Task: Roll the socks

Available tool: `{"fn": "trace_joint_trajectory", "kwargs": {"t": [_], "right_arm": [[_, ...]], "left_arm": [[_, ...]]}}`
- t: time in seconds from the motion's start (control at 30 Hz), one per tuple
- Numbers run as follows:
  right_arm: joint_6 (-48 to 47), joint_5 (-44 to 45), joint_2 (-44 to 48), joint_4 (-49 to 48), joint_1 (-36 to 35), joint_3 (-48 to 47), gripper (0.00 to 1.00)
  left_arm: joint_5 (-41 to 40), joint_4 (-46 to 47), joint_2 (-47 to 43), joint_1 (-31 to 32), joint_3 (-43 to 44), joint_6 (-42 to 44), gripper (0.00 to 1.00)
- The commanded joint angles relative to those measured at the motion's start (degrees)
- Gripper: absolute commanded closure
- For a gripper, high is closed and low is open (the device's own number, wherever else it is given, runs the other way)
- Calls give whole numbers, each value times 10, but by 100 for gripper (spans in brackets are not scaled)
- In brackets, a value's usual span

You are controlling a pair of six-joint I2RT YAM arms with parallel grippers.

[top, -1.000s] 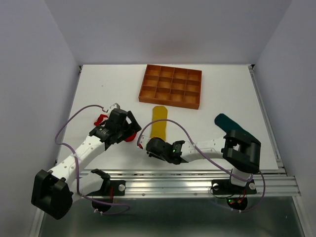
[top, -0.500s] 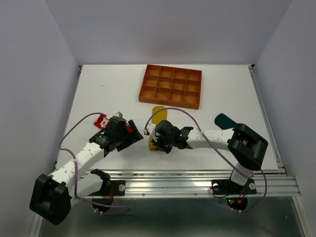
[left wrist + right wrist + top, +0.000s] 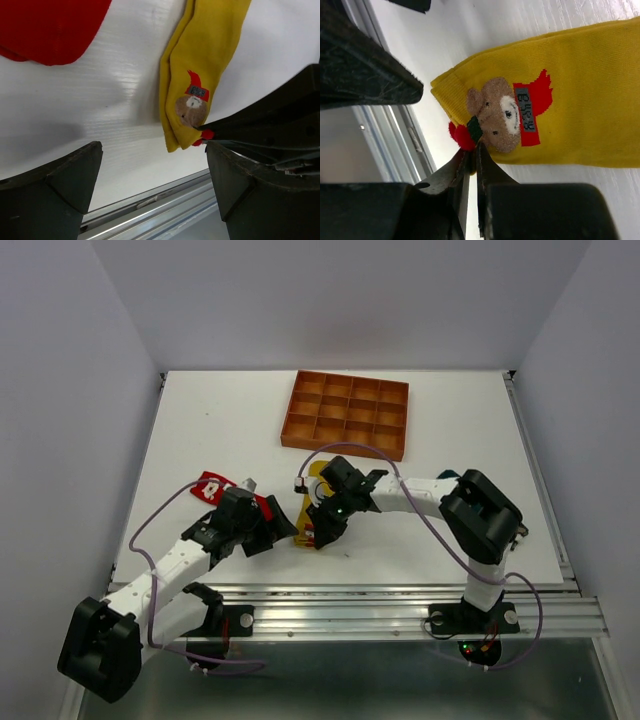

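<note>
The yellow sock (image 3: 580,75) lies flat close to the near edge of the tabletop (image 3: 200,410), about midway along it, its length running back toward the orange tray (image 3: 347,415) at the far edge. The sock's near end carries a small patch (a brown bear face beside a red label). The right gripper (image 3: 474,136) has its fingers pinched shut on the fabric at that end, right at the bear's edge, where a bit of red shows between the tips. The left gripper (image 3: 155,185) hovers just beside it toward the left edge, fingers spread wide and holding nothing, the sock's end lying between them in the left wrist view. The red sock (image 3: 50,25) lies toward the left edge, partly under the left arm. A sliver of the dark teal sock (image 3: 452,474) shows behind the right arm, toward the right edge.
</note>
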State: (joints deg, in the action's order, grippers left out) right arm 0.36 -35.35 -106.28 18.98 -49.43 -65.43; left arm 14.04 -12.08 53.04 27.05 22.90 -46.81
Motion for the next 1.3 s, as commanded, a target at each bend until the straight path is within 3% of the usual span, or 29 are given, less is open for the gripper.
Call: {"fn": "trace_joint_trajectory", "kwargs": {"t": [0.0, 0.1, 0.23, 0.33, 0.5, 0.63, 0.77, 0.93, 1.07, 1.27], "right_arm": [[31, -96, -25, 37, 22, -40, 90], [67, -131, -56, 36, 48, -55, 96], [94, -164, -81, 38, 53, -72, 96], [103, -175, -85, 37, 58, -73, 96], [162, -183, -110, 37, 86, -84, 99], [197, -226, -132, 35, 99, -91, 99], [206, -237, -140, 35, 104, -102, 99], [221, -245, -167, 35, 104, -111, 99], [224, -236, -172, 36, 109, -110, 99], [227, -233, -181, 36, 115, -112, 99]], "left_arm": [[29, 48, -3, 4, 0, 11, 7], [40, 59, -14, 4, -4, 15, 9], [54, 86, -3, 4, -11, 18, 11], [59, 98, 15, 4, -2, 24, 15], [75, 117, 47, 4, 7, 32, 32], [80, 143, 70, 5, 14, 37, 33], [86, 162, 97, 5, 22, 38, 34], [88, 169, 137, 6, 42, 46, 44], [83, 174, 157, 6, 55, 46, 58], [91, 184, 176, 10, 66, 47, 62]]}}
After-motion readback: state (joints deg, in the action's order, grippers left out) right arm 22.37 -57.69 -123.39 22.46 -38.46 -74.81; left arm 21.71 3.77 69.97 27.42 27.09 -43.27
